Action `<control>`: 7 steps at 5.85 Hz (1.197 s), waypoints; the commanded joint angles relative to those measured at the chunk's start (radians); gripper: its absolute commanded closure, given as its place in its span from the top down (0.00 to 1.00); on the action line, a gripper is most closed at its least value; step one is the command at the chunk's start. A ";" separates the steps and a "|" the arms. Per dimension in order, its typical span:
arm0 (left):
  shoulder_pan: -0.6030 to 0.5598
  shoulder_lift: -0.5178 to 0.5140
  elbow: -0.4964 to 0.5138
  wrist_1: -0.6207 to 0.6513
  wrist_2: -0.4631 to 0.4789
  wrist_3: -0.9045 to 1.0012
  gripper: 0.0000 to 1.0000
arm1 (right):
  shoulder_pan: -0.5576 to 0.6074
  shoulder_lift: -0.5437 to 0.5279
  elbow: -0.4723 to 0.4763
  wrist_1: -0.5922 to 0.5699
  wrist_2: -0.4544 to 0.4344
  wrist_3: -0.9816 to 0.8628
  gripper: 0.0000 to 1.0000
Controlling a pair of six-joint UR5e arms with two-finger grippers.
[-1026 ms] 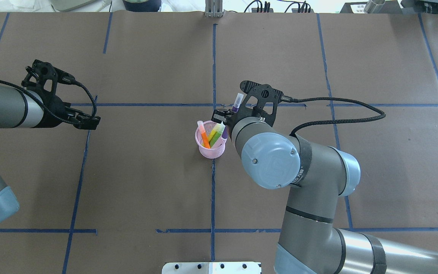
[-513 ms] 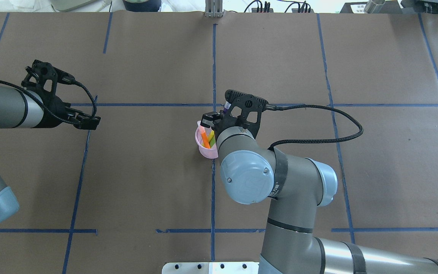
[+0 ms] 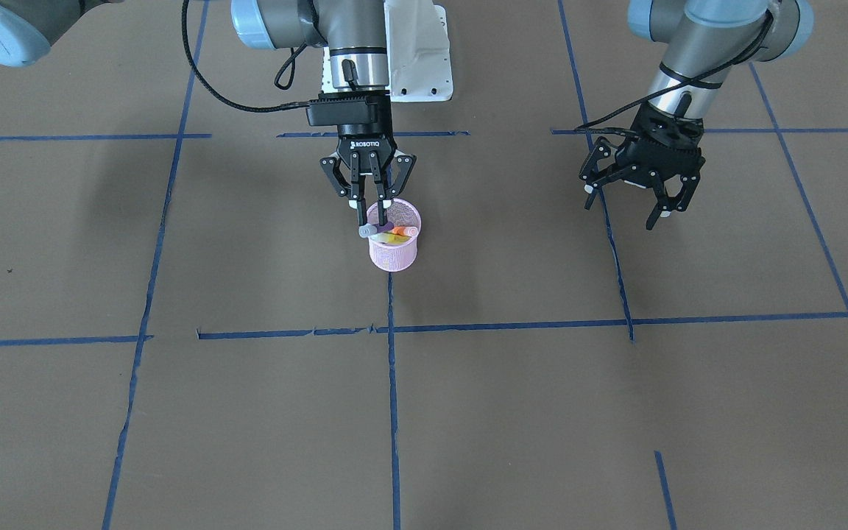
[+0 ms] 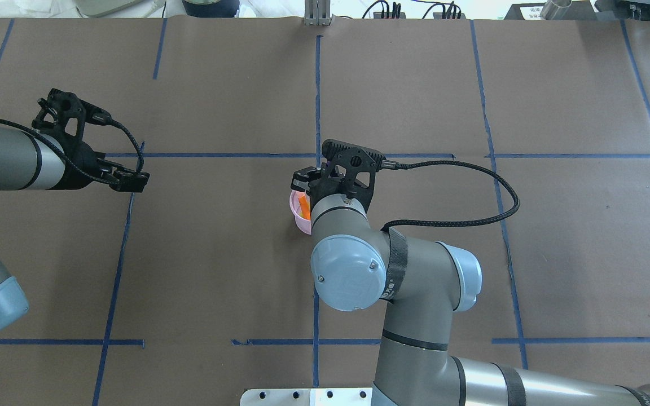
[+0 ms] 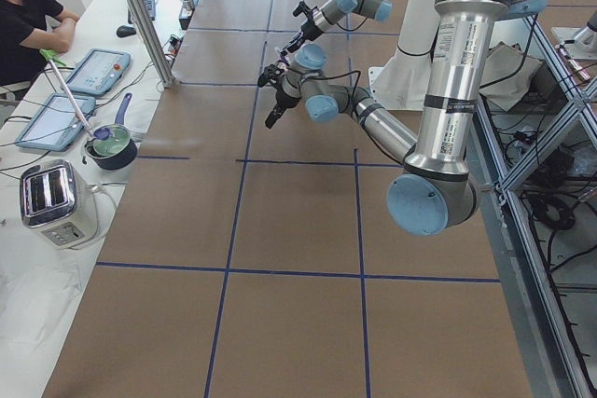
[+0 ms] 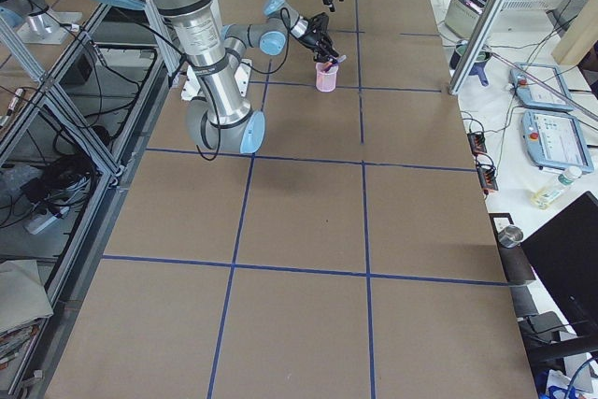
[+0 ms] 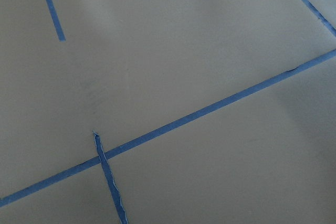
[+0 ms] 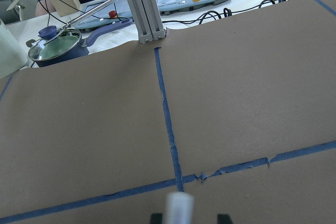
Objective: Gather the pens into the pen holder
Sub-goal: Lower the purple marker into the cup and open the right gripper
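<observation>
Though blurry, the pen holder (image 3: 393,255) looks meshed.

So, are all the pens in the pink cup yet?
Nearly. The orange pen and green pen already stand in the pen holder. The right claw is letting go of the purple pen at its mouth. Left to do: finish opening and back away. The left claw is open.

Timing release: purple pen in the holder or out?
Partly in: purple pen tilted across mouth of the pen holder, cap past the rim, right pincer opening around it.

Grey arms (image 4: 424,361), pale-blue caps (image 4: 347,279), black cables (image 4: 443,163)
</observation>
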 commanded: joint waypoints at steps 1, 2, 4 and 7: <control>0.000 0.001 0.000 0.000 0.000 0.004 1.00 | -0.004 0.000 0.028 0.008 0.005 -0.004 1.00; -0.001 0.002 0.000 0.005 0.000 0.006 1.00 | 0.006 -0.016 0.078 0.006 0.091 -0.014 1.00; -0.010 0.097 0.008 0.005 0.002 0.144 1.00 | 0.143 -0.107 0.117 0.009 0.415 -0.116 1.00; -0.203 0.169 0.122 0.012 -0.126 0.360 1.00 | 0.460 -0.322 0.155 0.009 0.931 -0.409 1.00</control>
